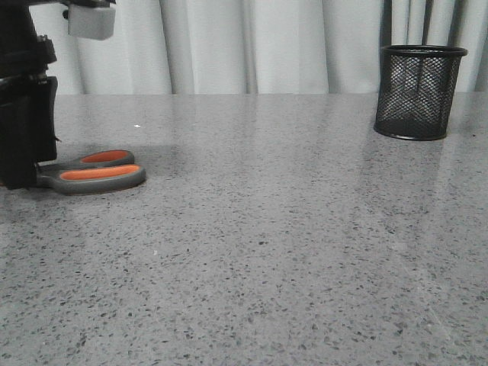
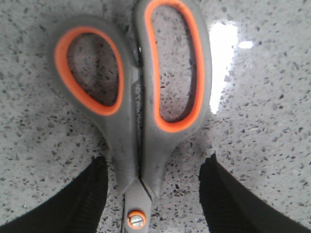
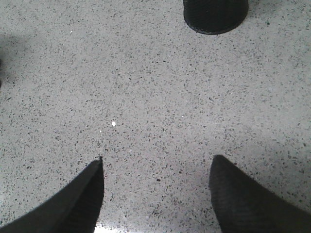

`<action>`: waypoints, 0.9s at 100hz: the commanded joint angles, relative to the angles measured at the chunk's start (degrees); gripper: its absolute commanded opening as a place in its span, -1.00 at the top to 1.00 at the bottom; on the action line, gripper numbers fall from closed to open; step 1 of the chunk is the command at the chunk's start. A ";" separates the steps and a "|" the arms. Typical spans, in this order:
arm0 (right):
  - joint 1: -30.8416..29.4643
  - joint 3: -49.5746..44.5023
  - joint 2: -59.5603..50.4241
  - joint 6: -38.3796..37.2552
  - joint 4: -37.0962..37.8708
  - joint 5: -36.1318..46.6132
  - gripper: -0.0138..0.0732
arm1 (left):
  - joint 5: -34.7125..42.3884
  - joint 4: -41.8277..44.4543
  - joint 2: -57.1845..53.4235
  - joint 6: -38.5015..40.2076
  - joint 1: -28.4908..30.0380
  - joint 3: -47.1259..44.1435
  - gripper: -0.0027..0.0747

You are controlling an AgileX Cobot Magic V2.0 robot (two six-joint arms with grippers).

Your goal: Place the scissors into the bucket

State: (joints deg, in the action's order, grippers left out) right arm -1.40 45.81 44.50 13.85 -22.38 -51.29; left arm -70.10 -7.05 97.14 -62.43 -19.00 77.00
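The scissors (image 1: 99, 172) lie flat on the table at the far left, grey handles with orange-lined loops pointing right; the blades are hidden behind my left arm. In the left wrist view the scissors (image 2: 146, 111) lie between my fingers, the pivot screw near the frame's lower edge. My left gripper (image 2: 153, 167) is open, one finger on each side of the handle neck, not touching it. The black mesh bucket (image 1: 418, 91) stands upright at the far right back. My right gripper (image 3: 156, 162) is open and empty above bare table, the bucket's base (image 3: 215, 17) ahead of it.
The grey speckled table (image 1: 267, 244) stretches between scissors and bucket. A white curtain (image 1: 252, 46) hangs behind the table's back edge. My left arm's black body (image 1: 23, 114) stands at the left edge of the front view.
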 commanded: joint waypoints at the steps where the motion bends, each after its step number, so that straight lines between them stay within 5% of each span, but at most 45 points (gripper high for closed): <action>1: 0.21 2.09 0.13 0.66 -0.71 2.51 -0.29 | -0.33 -0.20 -1.05 -1.09 -0.53 1.67 -0.08; 50: 0.21 2.09 0.13 0.66 -0.71 2.51 -0.29 | 2.49 -0.20 1.01 -1.33 -0.53 1.67 -0.05; 62: 0.21 2.09 0.13 0.66 -0.71 2.51 -0.29 | 2.17 -0.20 1.16 -1.33 -0.53 1.67 0.30; 75: 0.21 2.09 0.13 0.66 -0.71 2.51 -0.29 | 0.72 -0.20 1.16 -1.33 -0.53 1.67 0.98; 90: 0.21 2.09 0.13 0.66 -0.71 2.51 -0.29 | -2.36 -0.48 0.90 -1.33 -0.53 2.95 0.98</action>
State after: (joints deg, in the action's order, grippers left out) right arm -1.40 45.81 44.50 13.85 -22.38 -51.34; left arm -69.53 -6.67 99.53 -63.64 -19.00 78.11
